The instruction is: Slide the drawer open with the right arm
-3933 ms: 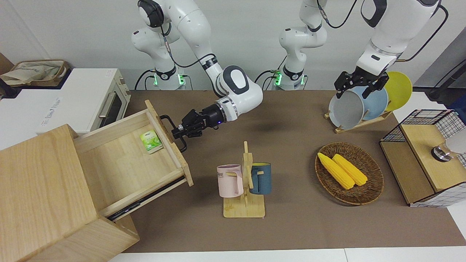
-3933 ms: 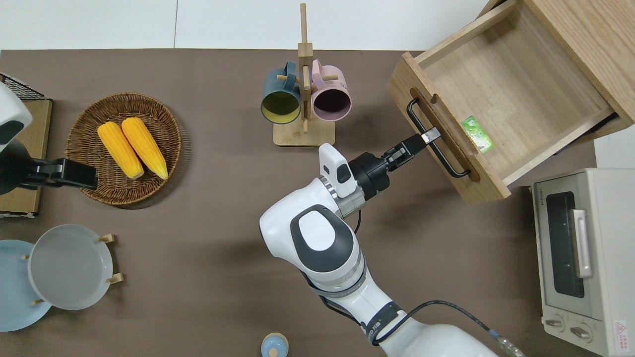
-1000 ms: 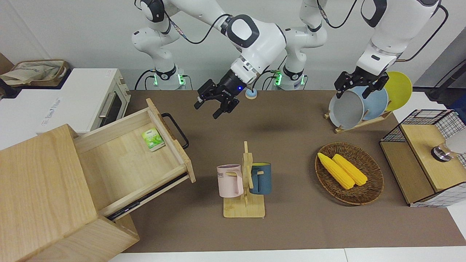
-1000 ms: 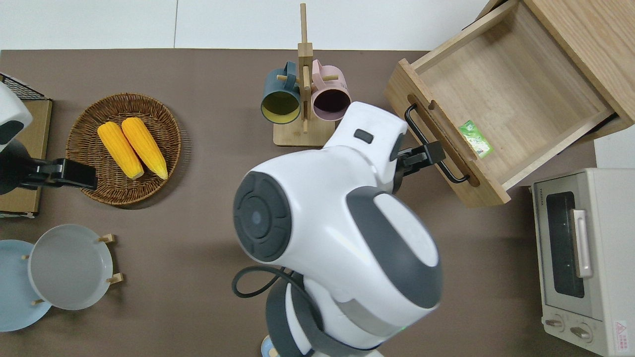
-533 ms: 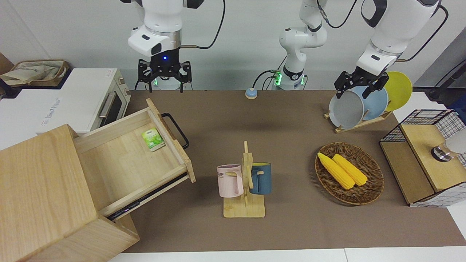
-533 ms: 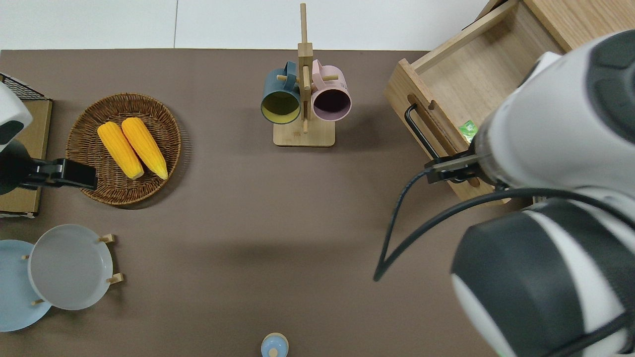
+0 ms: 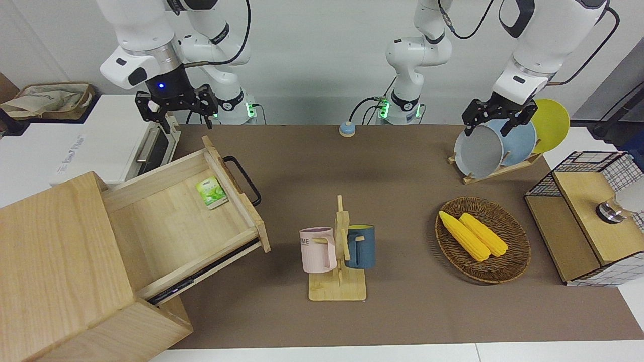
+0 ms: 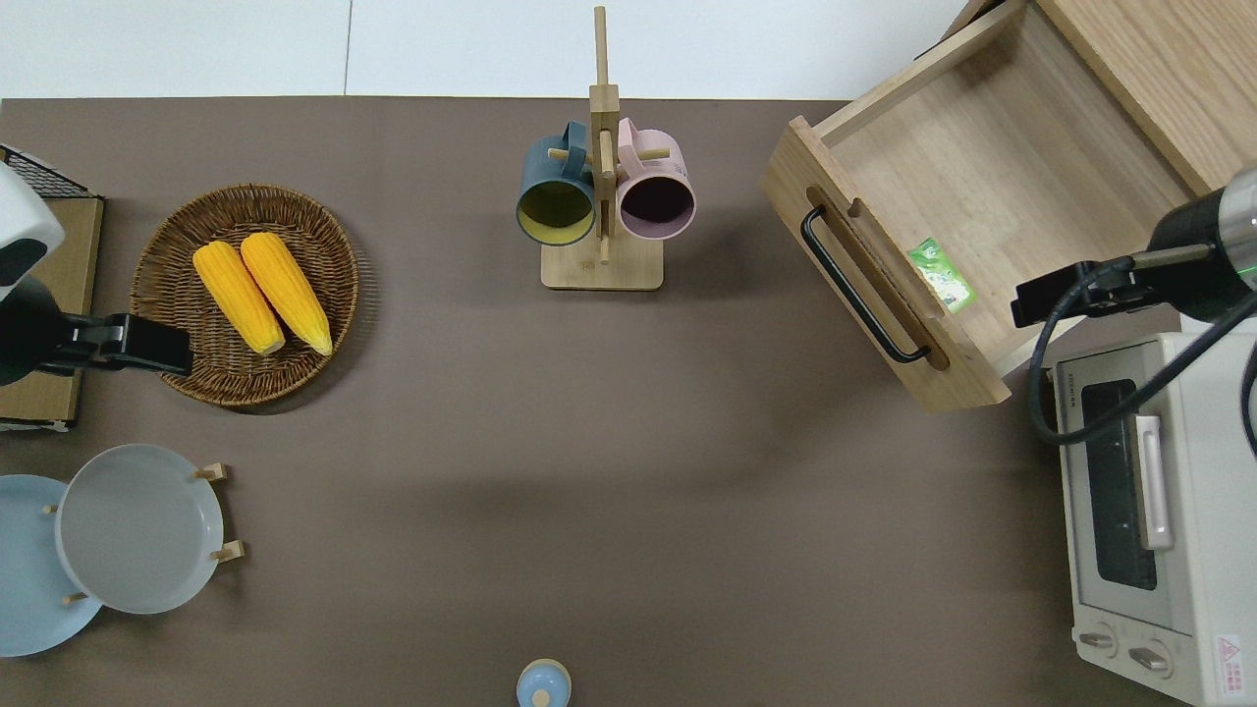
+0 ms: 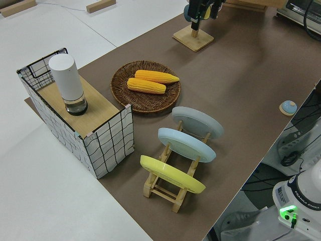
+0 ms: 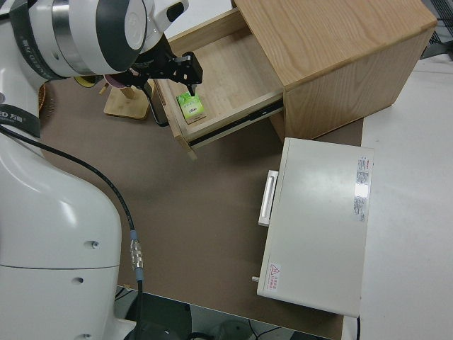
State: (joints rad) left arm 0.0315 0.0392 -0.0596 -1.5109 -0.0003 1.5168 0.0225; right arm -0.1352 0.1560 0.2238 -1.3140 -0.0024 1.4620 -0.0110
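Packet (image 7: 211, 192) in drawer (image 7: 176, 229), nr handle (image 7: 242, 179); toaster oven (image 7: 115, 138) beside.

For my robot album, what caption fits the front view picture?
Pale wood drawer with black bar handle stands pulled open, a small green packet inside, and the right arm's open black pincer is raised clear.

pale wood drawer (image 7: 176, 226) with black handle (image 7: 242, 180), green packet (image 7: 211, 192) (white edges), yellow corn (image 7: 473, 235) in brown basket (image 7: 518, 251), pink mug (image 7: 317, 250), dark blue mug (image 7: 361, 246), white toaster oven (image 8: 1169, 511)
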